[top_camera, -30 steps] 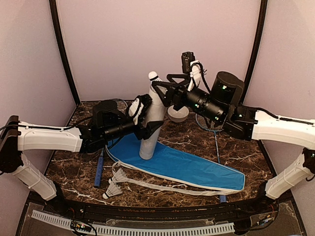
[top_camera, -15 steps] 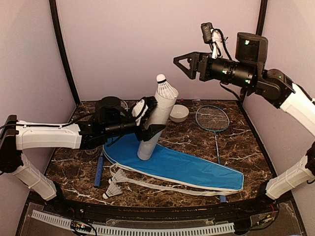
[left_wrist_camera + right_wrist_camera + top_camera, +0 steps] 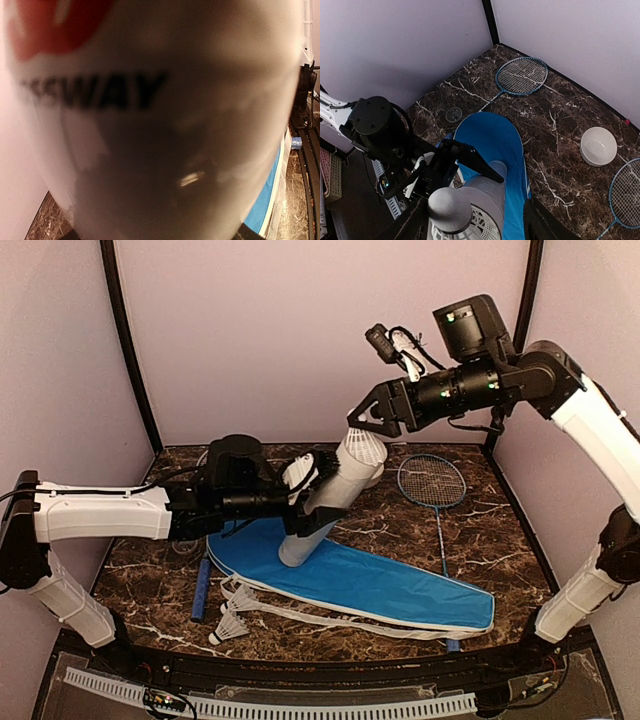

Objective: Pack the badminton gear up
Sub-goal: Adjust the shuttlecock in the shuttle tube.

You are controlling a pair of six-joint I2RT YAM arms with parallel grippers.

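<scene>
Clenched mid-length with the left fingers: a long glossy white tube with black lettering, leaning toward the upper right, foot-down on the long blue fabric racket cover with white trim at centre frame. Spread wide with the right fingers, flanking a white feather shuttlecock perched cork-up in the tube's mouth, seemingly untouched. Probably seating that shuttlecock: press squarely on the rounded cork, never the brittle feather skirt; brace the smooth tube against sliding. Loose at lower left on the dark marbled desk: two more shuttlecocks.
</scene>
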